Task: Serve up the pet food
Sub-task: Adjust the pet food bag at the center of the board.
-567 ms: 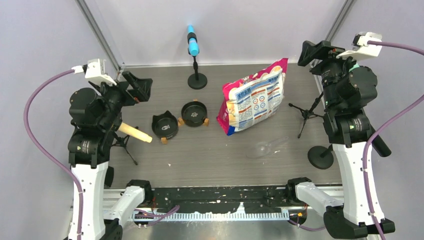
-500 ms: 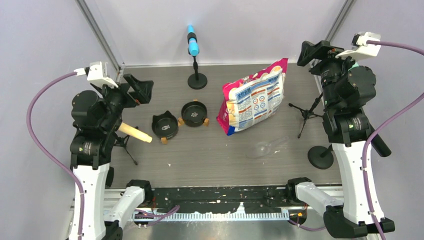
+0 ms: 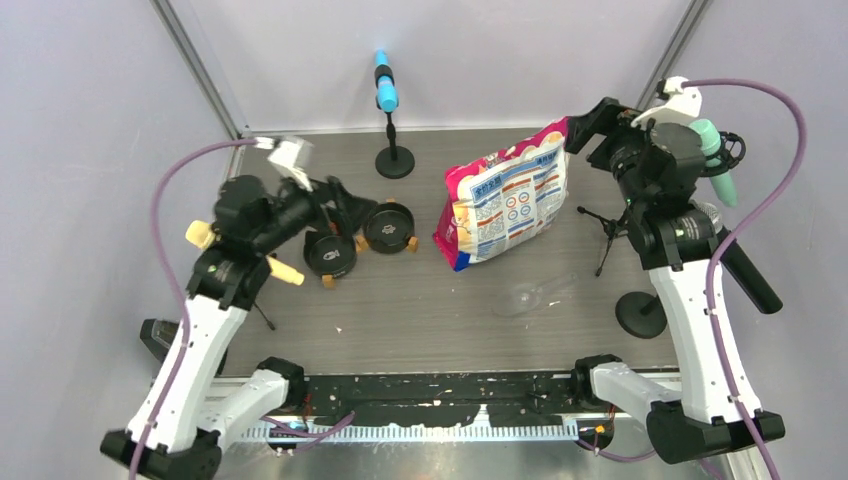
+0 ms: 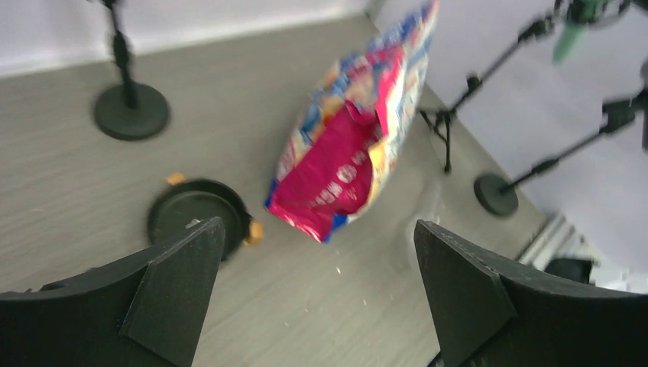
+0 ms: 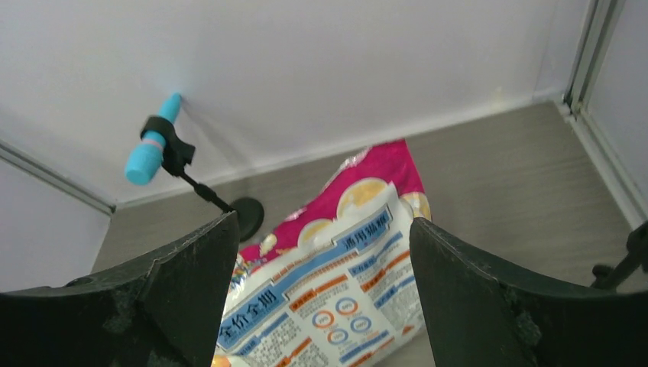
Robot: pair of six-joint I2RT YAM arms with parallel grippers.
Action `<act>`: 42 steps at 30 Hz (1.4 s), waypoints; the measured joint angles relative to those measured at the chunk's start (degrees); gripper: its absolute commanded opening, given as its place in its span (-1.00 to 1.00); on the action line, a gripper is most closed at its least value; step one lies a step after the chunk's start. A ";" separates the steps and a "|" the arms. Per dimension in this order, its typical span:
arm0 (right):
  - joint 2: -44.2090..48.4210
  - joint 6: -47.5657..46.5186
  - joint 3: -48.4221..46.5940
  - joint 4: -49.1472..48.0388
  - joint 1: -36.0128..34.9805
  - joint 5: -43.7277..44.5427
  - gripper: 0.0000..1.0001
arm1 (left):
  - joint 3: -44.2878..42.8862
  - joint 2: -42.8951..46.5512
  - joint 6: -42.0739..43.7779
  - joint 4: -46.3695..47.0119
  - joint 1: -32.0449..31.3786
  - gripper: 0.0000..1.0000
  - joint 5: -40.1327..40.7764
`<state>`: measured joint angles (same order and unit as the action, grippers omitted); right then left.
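Right gripper, jaws apart and empty like left gripper, could topple the upright pet-food bag just below it, spilling contents.

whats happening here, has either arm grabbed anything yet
Nothing is held yet. Both grippers are open: the left gripper hovers by the two black bowls, and the right gripper hovers at the top of the upright printed bag. A clear scoop lies on the table in front of the bag, untouched.
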<state>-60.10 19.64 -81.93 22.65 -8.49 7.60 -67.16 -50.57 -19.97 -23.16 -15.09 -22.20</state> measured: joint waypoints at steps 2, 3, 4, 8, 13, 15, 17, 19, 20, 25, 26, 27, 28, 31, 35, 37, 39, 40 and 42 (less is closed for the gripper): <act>-0.63 1.11 0.59 2.49 -0.68 0.20 0.69 | 2.29 -1.29 1.20 1.11 -5.09 0.99 0.37; -1.11 1.75 0.79 3.74 -1.25 0.42 0.57 | 3.74 -2.43 1.90 1.99 -8.02 0.99 1.07; -1.70 2.58 1.11 5.16 -1.90 0.76 0.51 | 5.57 -3.69 2.78 2.99 -11.26 0.99 2.03; -2.14 5.18 4.22 8.20 -3.58 1.70 0.38 | 9.79 -7.48 4.37 6.47 -18.82 0.99 5.35; -1.64 7.67 11.41 10.47 -6.25 2.40 0.37 | 10.40 -13.79 3.78 12.33 -20.87 0.99 7.13; -1.62 7.87 14.12 11.10 -7.98 2.51 0.38 | 10.56 -16.70 3.32 15.85 -20.92 0.99 6.86; -1.64 8.00 17.05 11.54 -10.03 2.60 0.37 | 11.39 -18.97 3.04 19.89 -20.92 0.99 6.47; -1.62 8.17 19.39 11.63 -11.61 2.67 0.37 | 13.49 -21.24 2.78 25.55 -20.96 0.99 5.88; -1.55 8.39 20.76 11.41 -12.26 2.75 0.37 | 14.82 -22.23 2.67 28.57 -20.96 0.99 5.49; -1.29 9.51 26.62 10.62 -13.29 3.04 0.37 | 18.60 -27.96 2.27 41.77 -21.07 0.87 2.58; -1.44 9.62 27.19 10.47 -13.29 3.23 0.37 | 18.73 -29.27 2.08 44.24 -21.16 0.85 2.01; -1.68 9.66 27.50 10.23 -13.29 3.41 0.37 | 18.73 -30.10 1.97 45.72 -21.18 0.84 1.68; -2.12 9.68 27.61 10.01 -13.27 3.82 0.37 | 18.73 -30.82 2.08 47.34 -21.20 0.84 1.51; -3.80 9.66 27.61 8.61 -13.25 4.42 0.41 | 18.95 -31.28 2.73 49.72 -20.90 0.83 2.47; -5.53 9.66 27.63 7.74 -12.83 4.31 0.43 | 18.27 -31.01 2.56 48.78 -17.40 0.75 2.95; -5.88 9.84 27.63 7.45 -12.59 4.15 0.43 | 17.64 -31.01 2.19 48.15 -14.80 0.66 2.97; -6.19 10.16 27.63 7.21 -12.13 4.00 0.43 | 17.07 -31.21 1.66 48.13 -12.48 0.64 3.32; -6.32 10.32 27.63 7.15 -11.93 3.96 0.43 | 16.76 -31.50 1.11 48.15 -11.65 0.65 4.04; -6.56 10.56 27.67 6.97 -11.65 3.98 0.42 | 15.98 -32.63 0.07 48.09 -11.06 0.64 6.16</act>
<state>-66.65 30.20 -54.26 29.63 -20.14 11.57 -51.18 -83.20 -19.90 24.93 -26.15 -16.03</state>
